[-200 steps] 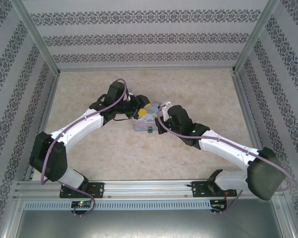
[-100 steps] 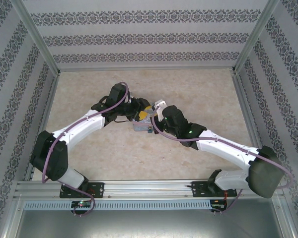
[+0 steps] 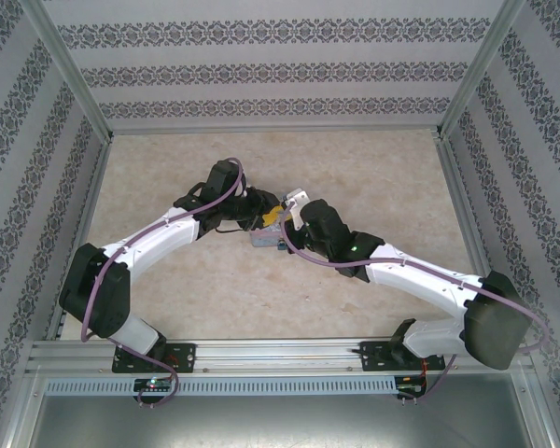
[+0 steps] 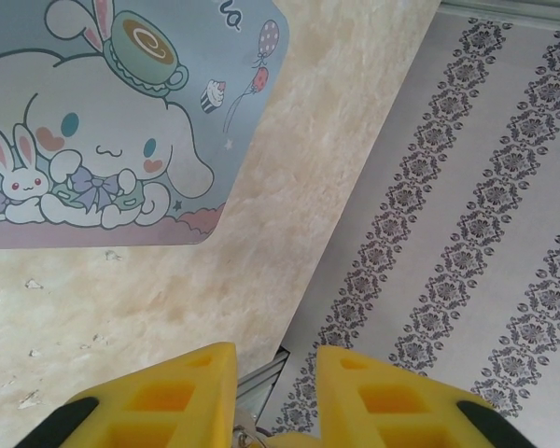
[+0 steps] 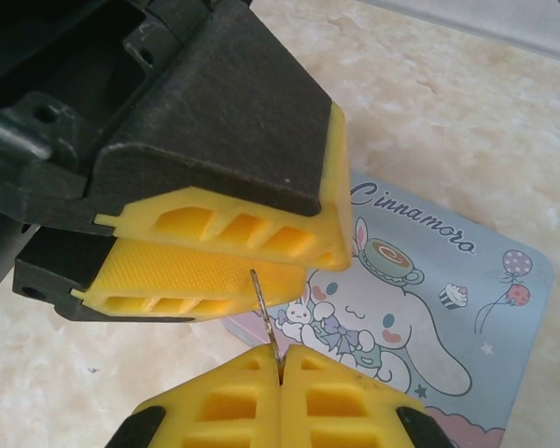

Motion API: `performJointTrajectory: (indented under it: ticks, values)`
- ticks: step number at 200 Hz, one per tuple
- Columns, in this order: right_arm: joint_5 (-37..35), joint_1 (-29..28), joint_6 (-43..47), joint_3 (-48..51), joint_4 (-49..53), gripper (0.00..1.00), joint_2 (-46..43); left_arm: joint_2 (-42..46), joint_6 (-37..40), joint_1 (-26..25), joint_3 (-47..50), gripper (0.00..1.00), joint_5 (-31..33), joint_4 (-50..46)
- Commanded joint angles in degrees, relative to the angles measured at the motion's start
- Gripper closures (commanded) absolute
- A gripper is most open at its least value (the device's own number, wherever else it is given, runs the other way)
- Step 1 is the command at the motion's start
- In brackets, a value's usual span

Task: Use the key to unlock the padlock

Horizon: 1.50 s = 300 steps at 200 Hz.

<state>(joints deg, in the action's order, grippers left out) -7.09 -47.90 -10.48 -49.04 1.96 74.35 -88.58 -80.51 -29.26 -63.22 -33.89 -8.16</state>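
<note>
Since the earlier frame the right arm has only edged in toward the left one, and the two hands still meet over the light blue tin near the middle of the desk. The right hand is pressed together on the key, a thin sliver standing up from its fingertips. The key's free end lies between the yellow fingers of the left hand. In the left wrist view those fingers stand a little apart with a bit of the key seen between them. A small teal-grey speck at the tin's near edge looks like the padlock, though it is too small to be sure, and neither wrist camera has it in sight. The main risk is that the key is pinched by one end only. If its tip catches the left finger instead of the keyhole, it could twist or slip out of the grip. The hands are also close enough to knock each other, and an unheld padlock would probably slide away under a push
</note>
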Motion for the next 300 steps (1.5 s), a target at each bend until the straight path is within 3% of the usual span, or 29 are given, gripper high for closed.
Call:
performJointTrajectory:
  ticks: [1,71,118,149,185,211,258,300]
  values:
    - [-1.36,-0.53,0.62,-1.94,-0.28,1.00,0.87,-0.87,-1.23,-0.48,0.58,0.75,0.75,1.49]
    - [-1.46,-0.58,0.81,-2.26,-0.35,1.00,1.57,-1.53,-1.05,-0.78,0.19,0.84,0.75,1.35]
    - [-1.59,-0.53,0.42,-2.58,0.06,1.00,1.51,-2.37,-0.16,-0.98,-0.57,1.00,0.02,0.52]
    - [-1.18,0.84,-1.58,-4.49,4.97,0.45,-0.85,-2.90,2.89,-0.74,-1.01,1.00,0.17,1.09]
    - [1.99,5.33,-5.66,-4.79,9.80,0.03,-6.04,-3.82,12.63,0.50,-1.54,1.00,2.27,0.94]
    - [5.98,8.71,-8.86,-4.05,9.99,0.02,-8.28,-4.36,20.27,1.16,-2.17,1.00,3.07,2.23]
    - [21.66,21.60,-29.31,-1.94,4.22,0.02,-6.25,-2.89,32.90,1.59,-2.64,1.00,4.43,8.59]
    - [28.75,23.72,-39.04,1.04,-7.29,0.02,-3.41,-0.09,39.32,1.63,0.27,1.00,6.05,18.52]
